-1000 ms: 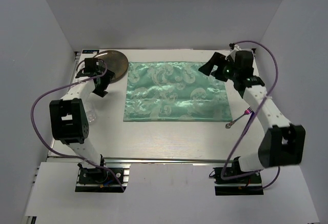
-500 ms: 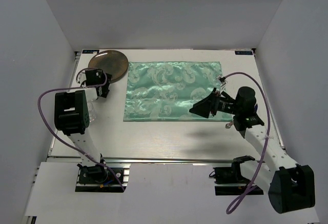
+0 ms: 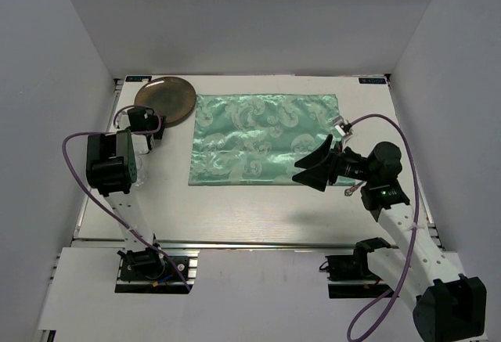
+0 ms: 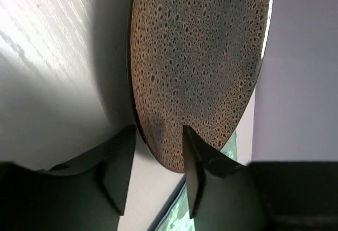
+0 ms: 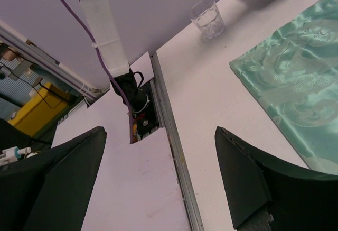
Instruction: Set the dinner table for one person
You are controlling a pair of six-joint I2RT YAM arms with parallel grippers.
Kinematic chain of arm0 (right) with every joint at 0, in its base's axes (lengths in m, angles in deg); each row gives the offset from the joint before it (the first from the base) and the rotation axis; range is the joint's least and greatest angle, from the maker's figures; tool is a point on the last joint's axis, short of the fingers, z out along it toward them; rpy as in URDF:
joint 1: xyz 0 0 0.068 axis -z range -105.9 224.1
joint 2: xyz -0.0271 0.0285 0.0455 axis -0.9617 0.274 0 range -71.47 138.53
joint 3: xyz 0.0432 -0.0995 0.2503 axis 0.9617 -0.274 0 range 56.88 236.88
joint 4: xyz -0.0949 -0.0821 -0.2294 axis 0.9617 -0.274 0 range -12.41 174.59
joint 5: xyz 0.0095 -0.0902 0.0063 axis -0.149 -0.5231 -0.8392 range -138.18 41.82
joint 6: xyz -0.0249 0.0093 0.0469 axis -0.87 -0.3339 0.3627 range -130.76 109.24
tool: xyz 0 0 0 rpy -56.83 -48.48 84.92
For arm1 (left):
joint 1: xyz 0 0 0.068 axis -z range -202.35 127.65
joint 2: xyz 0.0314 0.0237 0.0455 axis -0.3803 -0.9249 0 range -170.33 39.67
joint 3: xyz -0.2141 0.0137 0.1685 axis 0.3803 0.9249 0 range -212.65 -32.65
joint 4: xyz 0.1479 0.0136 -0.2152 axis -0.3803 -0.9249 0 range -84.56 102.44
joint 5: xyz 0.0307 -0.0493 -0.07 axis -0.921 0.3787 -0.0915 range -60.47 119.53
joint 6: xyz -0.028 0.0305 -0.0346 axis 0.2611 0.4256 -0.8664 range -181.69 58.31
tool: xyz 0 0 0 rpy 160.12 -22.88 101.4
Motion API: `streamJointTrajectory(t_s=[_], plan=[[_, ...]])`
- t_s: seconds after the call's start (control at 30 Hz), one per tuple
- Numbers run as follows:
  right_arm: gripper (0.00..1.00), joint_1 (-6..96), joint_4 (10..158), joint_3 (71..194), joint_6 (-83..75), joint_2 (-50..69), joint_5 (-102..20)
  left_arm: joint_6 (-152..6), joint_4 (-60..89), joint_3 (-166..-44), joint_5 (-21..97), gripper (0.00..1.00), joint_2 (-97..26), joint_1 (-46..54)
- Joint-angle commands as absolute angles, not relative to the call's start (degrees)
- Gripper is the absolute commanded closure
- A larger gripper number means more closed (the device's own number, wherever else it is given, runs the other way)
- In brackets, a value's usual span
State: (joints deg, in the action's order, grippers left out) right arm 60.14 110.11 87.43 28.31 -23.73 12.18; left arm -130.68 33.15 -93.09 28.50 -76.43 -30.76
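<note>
Overhead looks down; left wrist close on plate (image 4: 200,67), shared.
</note>
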Motion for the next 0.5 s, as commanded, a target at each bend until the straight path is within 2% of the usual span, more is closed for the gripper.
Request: streamJointTrajectory(t_s=[0.0,0.03,0.07,0.13,0.17,0.23,0.27,0.3,0.47], plan=[[0.11,60.0,111.4,86.2,28.8,-25.2,12.1,-131.3,30.5,-93.7,28.7,0.49,-79.5,-31.1],[0.11,59.9,111.1,86.0,28.8,-25.2,11.9,-131.7,30.2,-93.7,28.7,0.51,-79.6,-31.1],[0.11,59.9,110.9,85.7,28.8,-25.3,11.7,-132.3,30.1,-93.7,28.8,0.60,-79.7,-31.7],[0.11,60.0,110.4,85.6,28.9,-25.7,11.5,-133.1,30.5,-93.3,29.3,0.68,-79.8,-31.7],[0.11,60.0,110.1,85.7,28.9,-25.9,11.3,-133.1,30.5,-93.2,29.4,0.78,-79.8,-31.7],[0.11,59.9,108.9,86.0,28.4,-26.5,11.0,-133.8,30.1,-93.4,31.3,0.85,-79.7,-32.2],[0.11,59.9,108.2,86.2,27.9,-26.9,10.5,-134.0,29.6,-93.6,31.7,0.96,-79.6,-32.2],[0.11,60.1,107.7,86.5,27.7,-27.1,10.3,-134.3,29.6,-93.6,32.8,1.00,-79.1,-32.8],[0.11,60.1,104.0,87.0,26.0,-28.5,9.0,-135.0,34.9,-93.0,36.5,1.00,-76.2,-33.9]])
